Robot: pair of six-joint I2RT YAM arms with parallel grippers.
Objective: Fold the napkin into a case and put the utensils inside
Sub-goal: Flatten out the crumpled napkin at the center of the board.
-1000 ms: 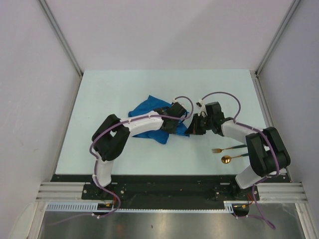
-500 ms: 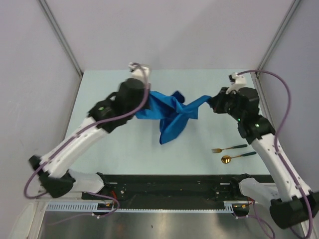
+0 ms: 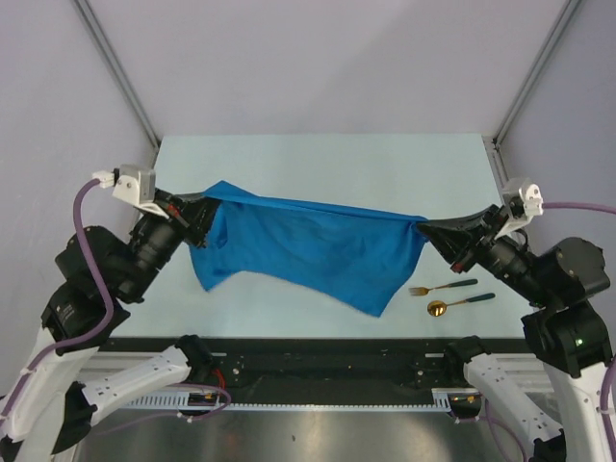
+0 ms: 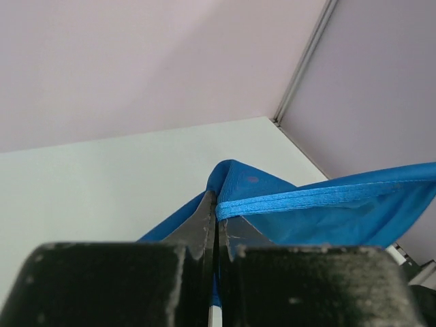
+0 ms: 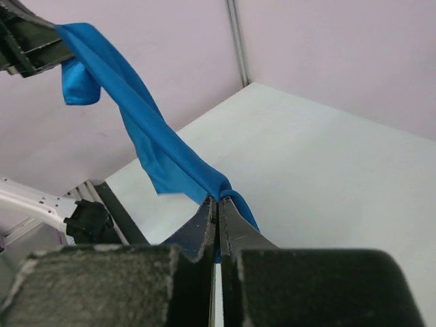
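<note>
nearest the bases, on the right side of the surface (image 3: 318, 164), the fork (image 3: 441, 287) and the spoon (image 3: 458, 303) lie side by side. their gold heads point left and their dark handles point right, and they are much closer to the right arm (image 3: 568, 279) than to the left.

just beyond them the napkin (image 3: 308, 241) hangs in the air, stretched between the two arms. the left jaws are clamped on one corner and the right jaws on the other end; each wrist view shows blue hem squeezed between closed tips. its long axis runs left to right across the middle of the surface, with the top edge taut and the rest drooping toward the near side. the lowest corner hangs just left of the fork's head; i cannot tell whether it touches the surface.

no fold is made yet. the next move is probably to lay the cloth flat, and that drooping corner could brush the fork.

beyond the cloth is the far half of the surface.
</note>
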